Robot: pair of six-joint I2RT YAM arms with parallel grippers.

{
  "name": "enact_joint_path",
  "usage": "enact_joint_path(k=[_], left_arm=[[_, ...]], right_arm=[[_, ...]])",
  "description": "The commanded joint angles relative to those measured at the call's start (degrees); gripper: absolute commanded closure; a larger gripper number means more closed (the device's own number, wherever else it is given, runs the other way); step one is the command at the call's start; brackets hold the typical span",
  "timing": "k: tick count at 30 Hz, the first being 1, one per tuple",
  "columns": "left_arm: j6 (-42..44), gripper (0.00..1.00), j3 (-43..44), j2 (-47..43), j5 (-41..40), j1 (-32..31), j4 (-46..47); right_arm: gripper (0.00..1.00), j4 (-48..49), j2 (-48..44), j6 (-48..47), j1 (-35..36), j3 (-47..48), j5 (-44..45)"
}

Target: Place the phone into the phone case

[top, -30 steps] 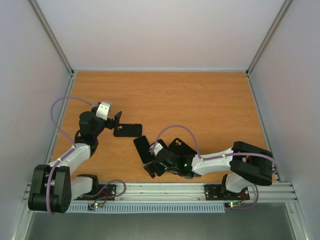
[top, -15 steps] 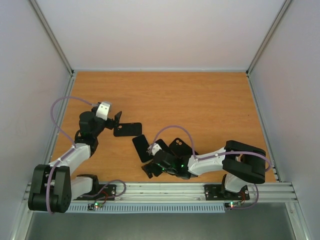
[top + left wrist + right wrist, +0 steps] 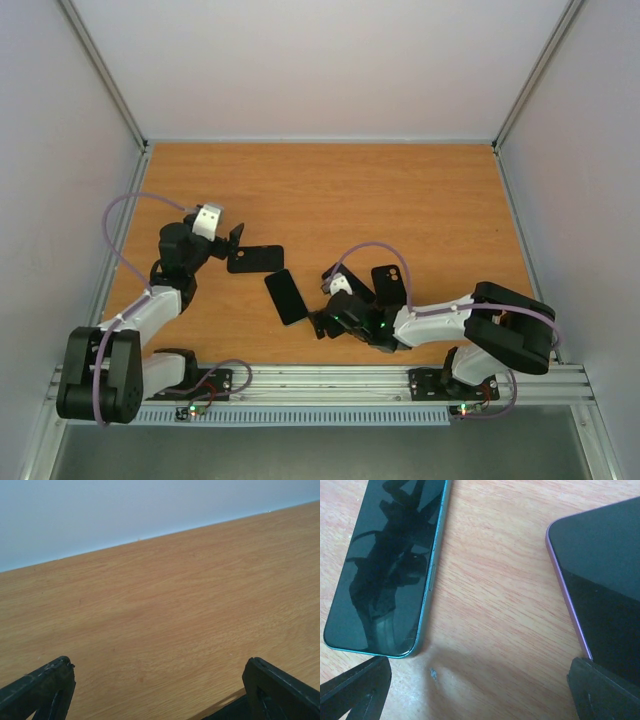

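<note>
A black phone with a teal edge point(image 3: 286, 296) lies screen up near the table's front middle; it also shows in the right wrist view point(image 3: 390, 565). A second dark phone with a purple edge point(image 3: 255, 259) lies to its upper right, and shows in the right wrist view point(image 3: 605, 580). The black phone case point(image 3: 388, 284) with a camera cutout lies right of the right wrist. My right gripper point(image 3: 322, 324) point(image 3: 480, 692) is open and empty, just right of the teal phone. My left gripper point(image 3: 237, 243) point(image 3: 160, 692) is open and empty beside another black phone case.
The wooden table point(image 3: 400, 200) has grey walls at the back and both sides. The right arm's cable point(image 3: 365, 250) loops above the case. The arm bases and metal rail point(image 3: 330, 378) run along the near edge.
My right gripper has drawn back to the right, away from the teal-edged phone. The case has shifted to the right. The left arm has not moved.
</note>
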Motion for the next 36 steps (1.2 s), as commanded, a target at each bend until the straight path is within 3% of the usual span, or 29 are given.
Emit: enact_joint_path(k=[1, 9, 17, 22, 36], left_arm=[[1.02, 0.08, 0.79, 0.85, 0.54, 0.28, 1.54], [1.9, 0.08, 1.27, 3.45, -1.52, 0.31, 2.77], [2.08, 0.08, 1.19, 3.72, -1.39, 0.28, 3.08], [2.16, 0.08, 1.27, 3.77, -1.14, 0.32, 3.16], [2.13, 0.08, 1.69, 4.79, -0.98, 0.28, 3.01]], right_arm=[[0.02, -0.65, 1.62, -4.72, -0.33, 1.83, -2.28], [0.02, 0.09, 13.68, -14.11, -1.45, 16.62, -6.19], [0.02, 0.92, 21.54, -14.37, -2.51, 21.15, -10.22], [0.02, 1.66, 21.91, -13.77, -2.16, 20.86, -10.56], [0.02, -10.21, 27.49, -10.98, 3.86, 26.74, 2.36]])
